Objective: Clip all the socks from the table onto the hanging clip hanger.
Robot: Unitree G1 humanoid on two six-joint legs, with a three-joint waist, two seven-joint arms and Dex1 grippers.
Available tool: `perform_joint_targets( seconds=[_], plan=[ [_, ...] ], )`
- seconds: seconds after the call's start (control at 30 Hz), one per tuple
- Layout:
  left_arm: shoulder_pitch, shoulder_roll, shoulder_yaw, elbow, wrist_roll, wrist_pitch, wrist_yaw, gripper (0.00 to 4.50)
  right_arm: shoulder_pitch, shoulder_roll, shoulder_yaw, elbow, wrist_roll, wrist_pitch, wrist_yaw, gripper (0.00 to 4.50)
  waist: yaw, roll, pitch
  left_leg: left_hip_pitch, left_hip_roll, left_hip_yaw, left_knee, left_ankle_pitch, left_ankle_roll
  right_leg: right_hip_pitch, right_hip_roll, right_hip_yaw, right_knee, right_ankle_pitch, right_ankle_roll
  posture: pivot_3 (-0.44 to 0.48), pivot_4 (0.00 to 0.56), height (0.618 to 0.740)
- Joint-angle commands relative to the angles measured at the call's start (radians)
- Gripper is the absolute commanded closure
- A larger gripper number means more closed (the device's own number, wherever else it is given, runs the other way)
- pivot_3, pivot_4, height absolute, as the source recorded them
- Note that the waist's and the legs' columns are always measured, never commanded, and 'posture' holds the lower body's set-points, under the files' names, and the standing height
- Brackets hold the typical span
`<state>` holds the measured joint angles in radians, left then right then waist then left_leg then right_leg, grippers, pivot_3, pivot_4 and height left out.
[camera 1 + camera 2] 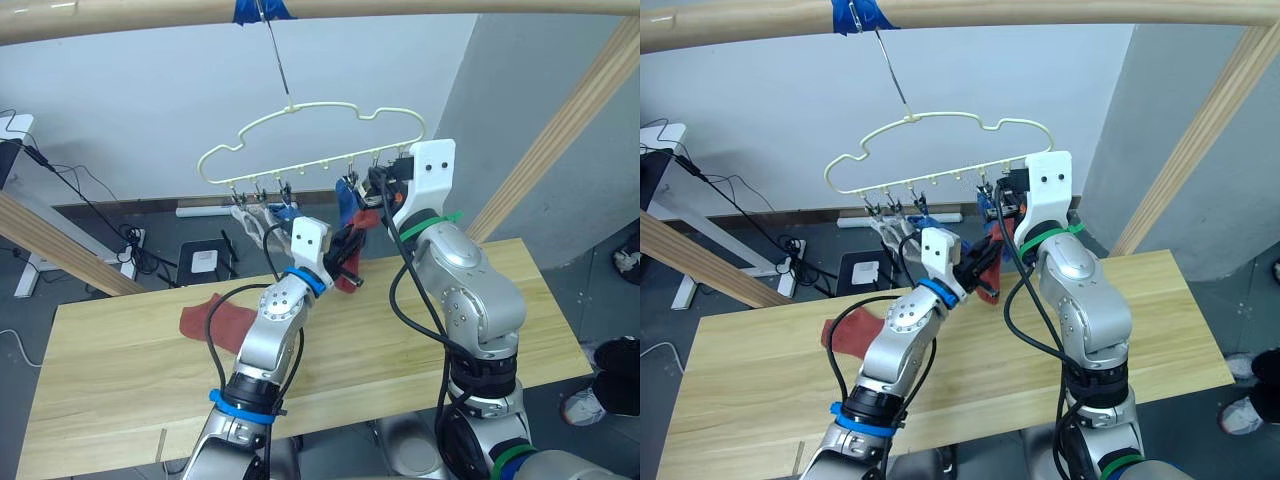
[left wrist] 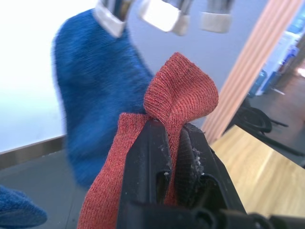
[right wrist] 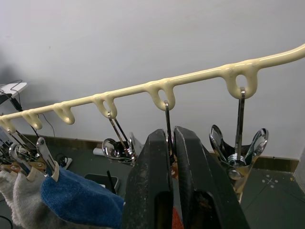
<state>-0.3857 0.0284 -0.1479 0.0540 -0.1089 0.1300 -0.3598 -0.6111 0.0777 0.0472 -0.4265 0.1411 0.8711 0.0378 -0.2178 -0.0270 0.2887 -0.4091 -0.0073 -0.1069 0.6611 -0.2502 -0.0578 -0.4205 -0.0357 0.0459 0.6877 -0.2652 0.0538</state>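
While your left gripper [image 2: 174, 143] is raised beneath the clip hanger [image 1: 310, 140], its fingers are pressed together on a rust-red sock [image 2: 178, 98], whose folded cuff bulges above the fingertips. Your right gripper [image 3: 174, 143] is up at the hanger's lower bar, its fingers squeezed nearly together around one metal clip [image 3: 167, 119]; an empty clip [image 3: 238, 148] dangles just beside it. You can see a blue sock [image 2: 95, 81] already clipped up just beside the held red one, and another blue sock [image 3: 78, 200] next to a light grey sock [image 3: 24, 200] further along the row. A second rust-red sock [image 1: 215, 322] lies flat on the desk [image 1: 120, 380].
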Motion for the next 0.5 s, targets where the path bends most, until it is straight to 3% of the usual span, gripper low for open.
perform_joint_targets(
  seconds=[0.03, 0.5],
  plan=[
    [-0.017, -0.021, 0.020, -0.008, -0.029, 0.006, 0.011, 4.43, -0.014, 0.001, 0.004, -0.049, 0.010, -0.005, -0.005, 4.50, 0.000, 0.000, 0.000, 0.000, 0.000, 0.000, 0.000, 0.000, 0.000, 0.000, 0.000, 0.000, 0.000, 0.000, 0.000, -0.339, 0.242, 0.733],
    [-0.042, -0.043, 0.027, -0.030, -0.072, 0.020, -0.023, 4.43, -0.012, 0.001, 0.009, -0.046, 0.011, -0.003, -0.003, 4.50, -0.001, 0.000, 0.000, 0.000, 0.000, 0.000, 0.000, 0.000, 0.000, 0.000, 0.000, 0.000, 0.000, 0.000, 0.000, -0.340, 0.240, 0.733]
  ],
)
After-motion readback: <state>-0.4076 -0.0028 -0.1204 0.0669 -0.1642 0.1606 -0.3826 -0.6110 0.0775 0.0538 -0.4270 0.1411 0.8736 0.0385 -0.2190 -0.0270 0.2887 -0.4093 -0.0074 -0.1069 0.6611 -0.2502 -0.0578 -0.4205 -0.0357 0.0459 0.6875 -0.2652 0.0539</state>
